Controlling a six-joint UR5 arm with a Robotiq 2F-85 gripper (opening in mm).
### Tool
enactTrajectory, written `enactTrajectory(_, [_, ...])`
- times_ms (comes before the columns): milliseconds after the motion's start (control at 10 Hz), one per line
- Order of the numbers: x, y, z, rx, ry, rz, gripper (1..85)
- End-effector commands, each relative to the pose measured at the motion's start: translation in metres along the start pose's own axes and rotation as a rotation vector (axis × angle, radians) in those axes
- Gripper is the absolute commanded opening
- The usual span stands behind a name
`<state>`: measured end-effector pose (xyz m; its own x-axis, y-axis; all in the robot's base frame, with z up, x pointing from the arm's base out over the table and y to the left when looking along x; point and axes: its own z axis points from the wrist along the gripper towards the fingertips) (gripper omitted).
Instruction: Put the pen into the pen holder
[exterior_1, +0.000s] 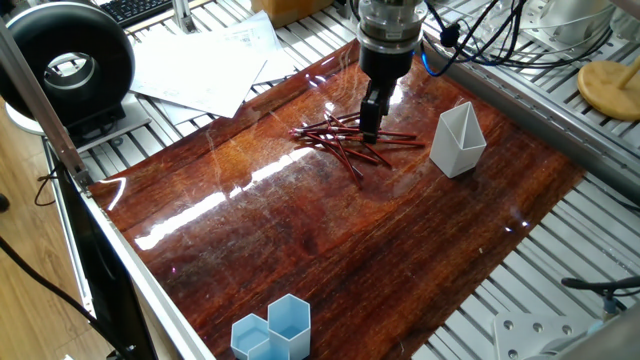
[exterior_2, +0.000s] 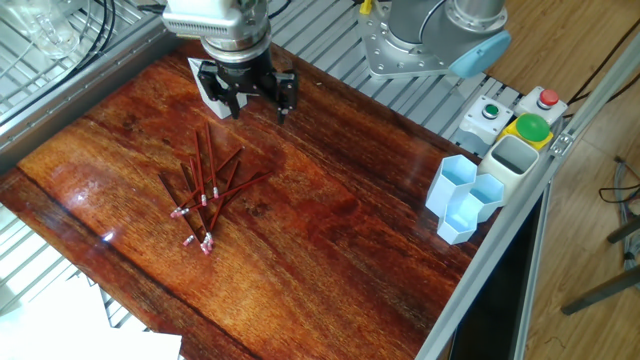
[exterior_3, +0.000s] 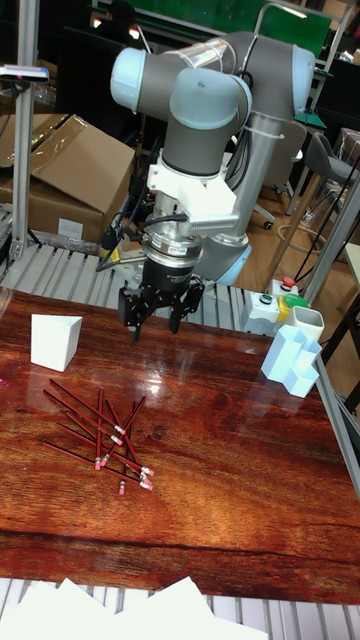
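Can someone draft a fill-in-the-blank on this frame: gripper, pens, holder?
1. The gripper hangs with its jaws ____.
2. The red pens lie in a loose pile on the ____.
3. The white pen holder holds ____ pens.

Missing words: open; table; no

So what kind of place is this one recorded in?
Most likely a robotics lab or workshop. The robot arm is mounted at a wooden tabletop on a metal-slat frame, a button box sits at the edge, and cardboard boxes stand behind.
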<state>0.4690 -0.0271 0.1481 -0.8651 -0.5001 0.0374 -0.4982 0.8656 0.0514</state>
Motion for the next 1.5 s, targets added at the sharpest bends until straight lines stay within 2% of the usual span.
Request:
enactTrajectory(0, [0.018, -0.012, -0.003, 0.044, 0.073, -0.022, 67.7])
enactTrajectory(200, [0.026, -0.016, -0.004, 0.060, 0.103, 0.024, 68.0])
enactTrajectory(300, [0.028, -0.025, -0.005, 0.097, 0.111, 0.012, 65.7])
enactTrajectory(400, [0.017, -0.025, -0.001, 0.077, 0.075, -0.029, 66.0])
enactTrajectory(500, [-0.005, -0.054, 0.022, 0.086, 0.025, -0.085, 67.0])
enactTrajectory(600, [-0.019, -0.070, 0.043, 0.085, -0.002, -0.106, 68.0])
enactTrajectory(700, [-0.030, -0.087, 0.060, 0.102, -0.030, -0.138, 68.0])
enactTrajectory(800, [-0.033, -0.098, 0.071, 0.116, -0.036, -0.160, 67.7])
enactTrajectory(1000, [-0.034, -0.107, 0.087, 0.118, -0.006, -0.196, 66.3])
enactTrajectory(1100, [-0.039, -0.106, 0.096, 0.104, -0.006, -0.234, 64.3])
enactTrajectory(1200, [-0.037, -0.104, 0.100, 0.097, 0.011, -0.281, 63.7])
enactTrajectory(1400, [-0.027, -0.109, 0.094, 0.110, 0.046, -0.358, 59.0])
